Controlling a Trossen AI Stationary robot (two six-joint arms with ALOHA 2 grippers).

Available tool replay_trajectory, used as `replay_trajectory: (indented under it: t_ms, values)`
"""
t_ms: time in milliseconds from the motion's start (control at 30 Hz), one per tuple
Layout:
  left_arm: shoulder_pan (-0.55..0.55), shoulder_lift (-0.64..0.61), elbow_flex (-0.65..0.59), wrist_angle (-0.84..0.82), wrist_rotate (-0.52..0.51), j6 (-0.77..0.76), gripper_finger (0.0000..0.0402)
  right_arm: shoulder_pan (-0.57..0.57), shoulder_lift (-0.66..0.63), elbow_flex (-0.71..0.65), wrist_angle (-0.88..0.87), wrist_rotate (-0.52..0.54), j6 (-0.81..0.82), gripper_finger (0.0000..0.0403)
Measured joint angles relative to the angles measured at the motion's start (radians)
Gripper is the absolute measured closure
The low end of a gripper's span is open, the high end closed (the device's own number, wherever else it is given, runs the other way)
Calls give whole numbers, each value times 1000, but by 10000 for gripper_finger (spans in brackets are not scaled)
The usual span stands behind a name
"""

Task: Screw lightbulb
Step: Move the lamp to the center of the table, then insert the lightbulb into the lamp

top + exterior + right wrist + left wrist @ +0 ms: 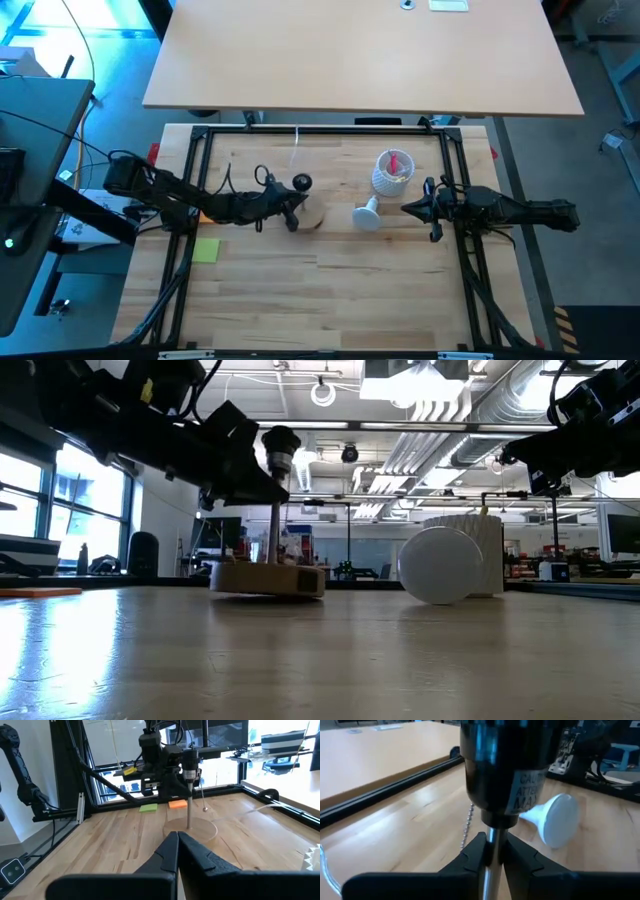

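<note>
**A:** Where was the lightbulb (367, 213) relative to the lamp post (273, 530)?

**B:** It lay on its side on the table (330, 290), just right of the round wooden base (311, 216) and in front of the white perforated cup (390, 178). Its long axis ran obliquely: the grey screw neck pointed up toward the cup, and the frosted globe faced down toward the front of the table.

**A:** And the grippers?

**B:** The left gripper (492, 851) was clamped narrowly on the post, right under the black socket (507, 765), steadying the lamp. The right gripper (177, 840) hung above the table on the far side of the bulb from the post, fingers pressed together and holding nothing.

**A:** So which arm takes the bulb?

**B:** The right, I'd judge. It was the free one and the nearer, with the bulb lying between it and the post. It would need to spread its fingers, grip the globe, then turn the neck downward over the socket.
</note>
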Motion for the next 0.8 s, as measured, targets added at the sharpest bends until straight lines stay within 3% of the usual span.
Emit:
replay_trajectory:
  t_ms: [233, 467, 667, 800]
  values:
    - [-9, -40, -1, -80, 124, -35, 287, 0, 1, 0, 0, 0, 0, 403]
    - [-12, -194, 12, -499, 127, -112, 203, 0, 2, 0, 0, 0, 0, 403]
    - [-79, -335, 50, -718, 123, -176, 196, 0, 3, 0, 0, 0, 0, 403]
    - [-205, -325, 52, -664, 66, -303, 210, 0, 3, 0, 0, 0, 0, 403]
